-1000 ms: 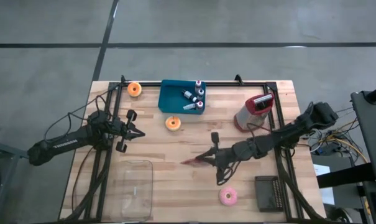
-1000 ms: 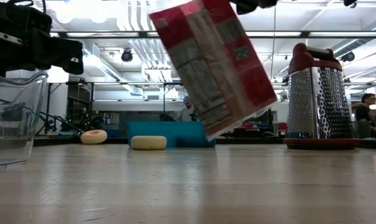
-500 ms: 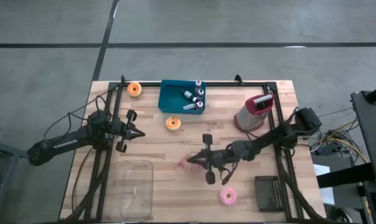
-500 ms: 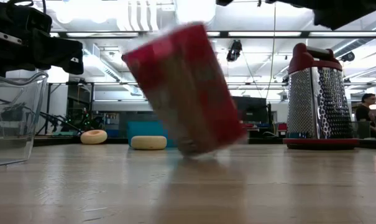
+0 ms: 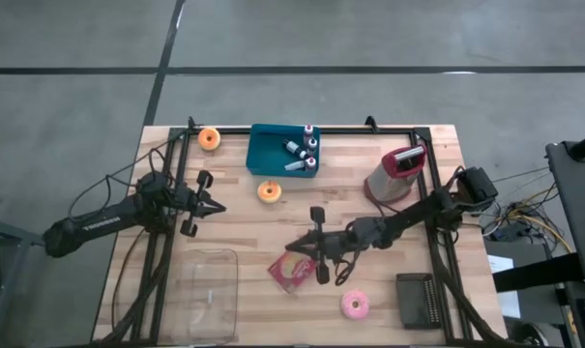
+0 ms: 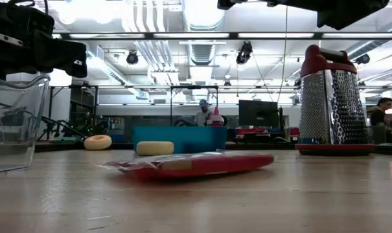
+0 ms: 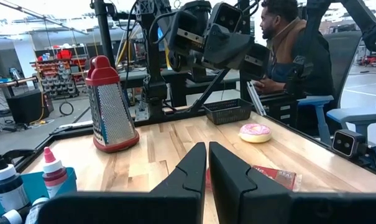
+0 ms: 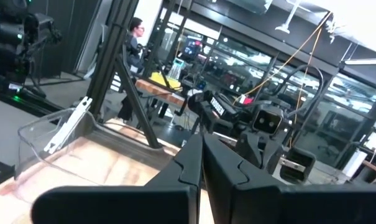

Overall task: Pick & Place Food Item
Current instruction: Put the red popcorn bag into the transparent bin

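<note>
A flat red food packet [image 5: 290, 274] lies on the wooden table near its middle; it also shows in the low view [image 6: 189, 165] and the left wrist view [image 7: 275, 176]. My right gripper [image 5: 292, 248] hovers just on the far side of it, above the table. Its fingers [image 8: 202, 142] are shut with nothing between them. A clear plastic container [image 5: 207, 290] stands toward the near left. My left gripper [image 5: 219, 206] waits shut at the table's left, pointing level [image 7: 207, 149].
A pink donut [image 5: 355, 305] and a black basket [image 5: 423, 300] lie at the near right. A red-topped grater [image 5: 396, 174] stands at the right. A blue tray [image 5: 283, 152] of small bottles and two orange donuts [image 5: 269, 191] [image 5: 210, 138] sit at the back.
The red packet hung tilted below my right gripper. It has dropped away and now lies flat on the table. My right gripper has gone a little toward the table's left edge and tipped its fingers up to about level.
</note>
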`<control>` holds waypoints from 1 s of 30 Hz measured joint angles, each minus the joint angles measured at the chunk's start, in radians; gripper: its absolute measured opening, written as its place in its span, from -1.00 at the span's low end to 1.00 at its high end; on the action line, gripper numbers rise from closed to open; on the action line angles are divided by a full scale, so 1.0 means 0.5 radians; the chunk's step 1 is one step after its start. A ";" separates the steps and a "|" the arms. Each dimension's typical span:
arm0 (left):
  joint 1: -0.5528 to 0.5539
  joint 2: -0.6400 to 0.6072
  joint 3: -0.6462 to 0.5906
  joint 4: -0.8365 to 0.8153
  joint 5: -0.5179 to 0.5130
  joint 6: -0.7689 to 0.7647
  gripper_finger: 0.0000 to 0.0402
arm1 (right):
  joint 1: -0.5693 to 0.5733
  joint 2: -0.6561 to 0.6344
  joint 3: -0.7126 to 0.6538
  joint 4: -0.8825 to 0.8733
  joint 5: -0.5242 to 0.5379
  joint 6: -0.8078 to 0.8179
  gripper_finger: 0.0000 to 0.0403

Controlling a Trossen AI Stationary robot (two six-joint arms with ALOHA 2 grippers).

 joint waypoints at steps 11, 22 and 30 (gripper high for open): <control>0.000 0.000 0.000 0.000 0.000 -0.001 -0.87 | -0.001 0.000 -0.001 -0.005 0.094 -0.002 -0.96; 0.001 0.000 0.000 0.000 0.000 -0.001 -0.87 | 0.003 -0.002 -0.003 -0.415 0.861 -0.120 -0.96; 0.000 0.000 0.000 0.000 0.000 -0.001 -0.87 | 0.079 -0.002 0.000 -0.563 1.040 0.009 -0.95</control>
